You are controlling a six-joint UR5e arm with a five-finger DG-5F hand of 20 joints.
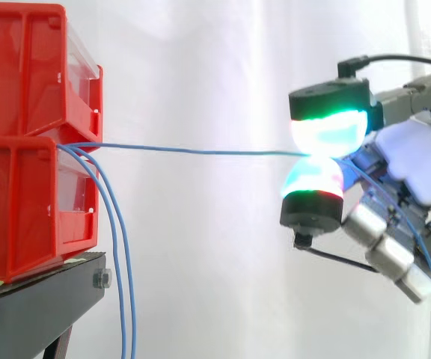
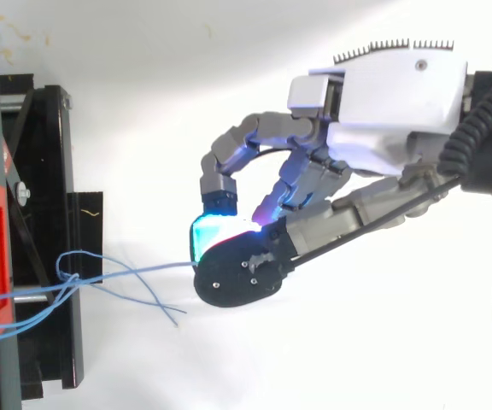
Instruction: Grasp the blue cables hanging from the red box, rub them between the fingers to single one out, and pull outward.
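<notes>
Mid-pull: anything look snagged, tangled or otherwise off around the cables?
Nothing damaged. One blue cable runs taut from the red bins to the hand's pinching fingertips; the other cables hang loose, crossing each other by the black stand.

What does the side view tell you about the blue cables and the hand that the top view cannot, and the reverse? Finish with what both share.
From the side: one blue cable runs taut and level from where the stacked red bins meet to two glowing pads pressed together, one above the other. The other cables hang down past the black stand.
From above: the other fingers of the hand curl beside the pinch, and the other cables cross one another just off the black stand.
In both: the hand pinches one blue cable, well away from the red bins.
</notes>
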